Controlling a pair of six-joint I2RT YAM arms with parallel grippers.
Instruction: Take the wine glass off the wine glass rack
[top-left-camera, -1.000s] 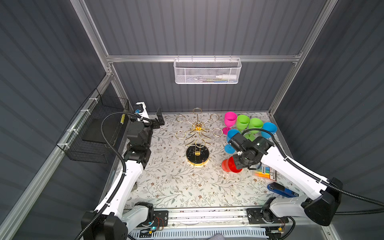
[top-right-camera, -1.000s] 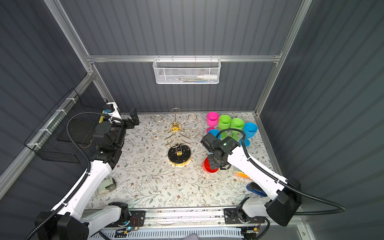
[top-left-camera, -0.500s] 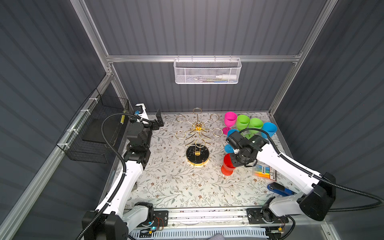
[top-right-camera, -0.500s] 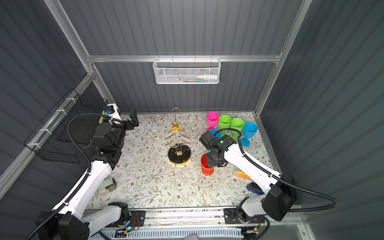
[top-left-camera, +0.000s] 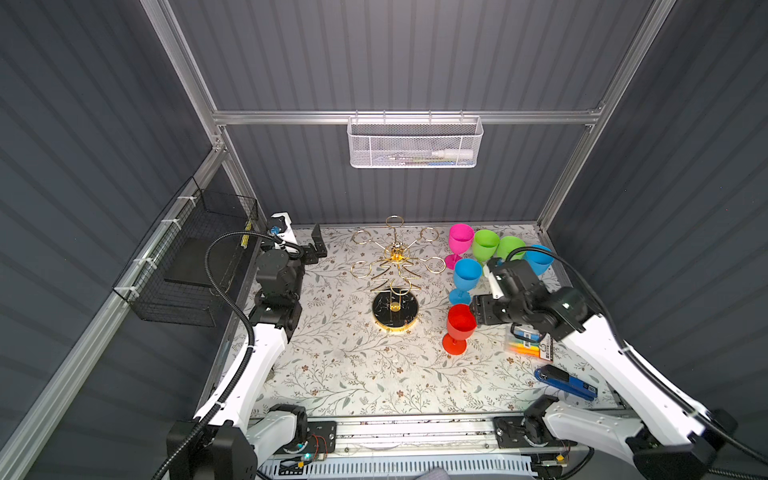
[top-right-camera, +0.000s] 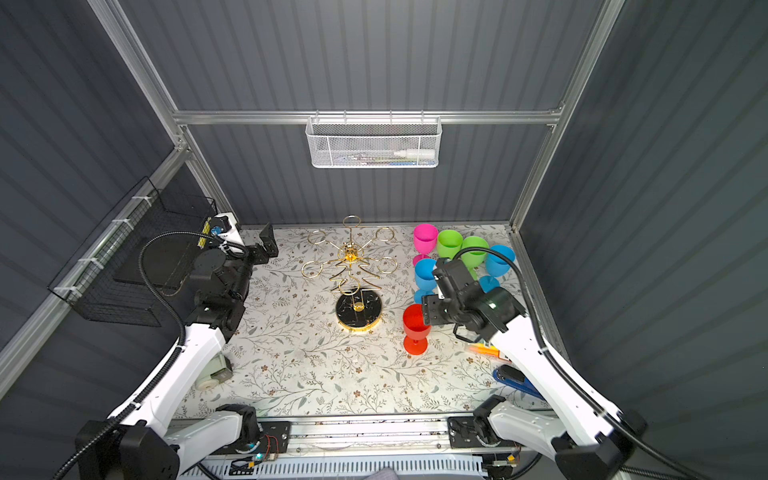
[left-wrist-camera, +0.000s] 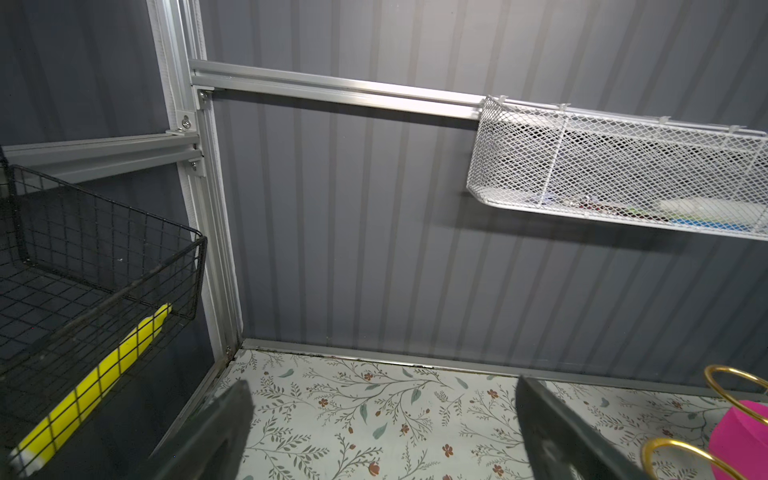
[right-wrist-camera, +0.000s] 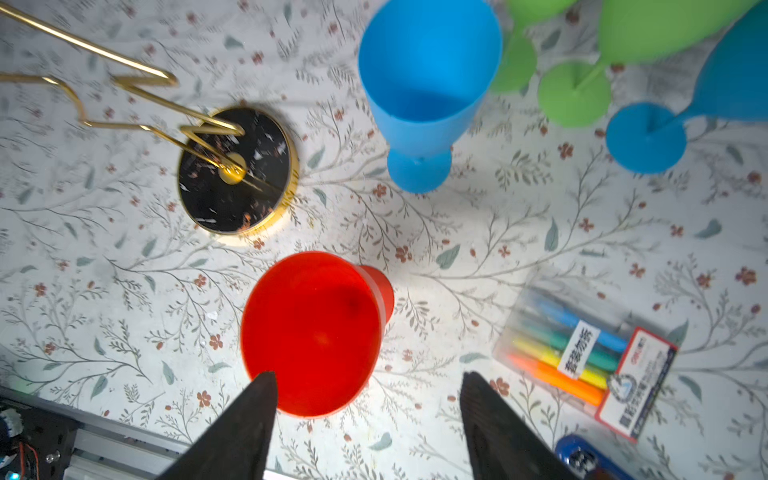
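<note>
1. White floral-print tabletop (top-left-camera: 332, 374) is spread across the lower middle of both top views, boxed in by grey panel walls (top-left-camera: 374, 62).
2. Black wire basket (top-left-camera: 187, 266) is hung at the left edge, and a white mesh basket (top-left-camera: 415, 143) is hooked on the back rail, upper centre.
3. Wine glass rack (top-left-camera: 395, 309) is parked dead centre, with gold arms fanned out above its black marbled base.
4. Left gripper (left-wrist-camera: 382, 380) is held up near the back-left corner, fingers spread wide with only tabletop seen between them.
5. Right gripper (right-wrist-camera: 368, 380) is found right of centre, fingers parted too. The rim of the red wine glass (right-wrist-camera: 311, 332) is overlapped by one fingertip in the wrist view, but real contact can't be made out.
6. That red wine glass is stood upright on the tabletop, just right of the rack's base and clear of it.
7. Pink glass (top-left-camera: 460, 239), green glasses (top-left-camera: 486, 243) and blue glasses (top-left-camera: 467, 272) are bunched up behind it, back right.
8. Marker pack (top-left-camera: 528, 347) is laid flat at the lower right.
</note>
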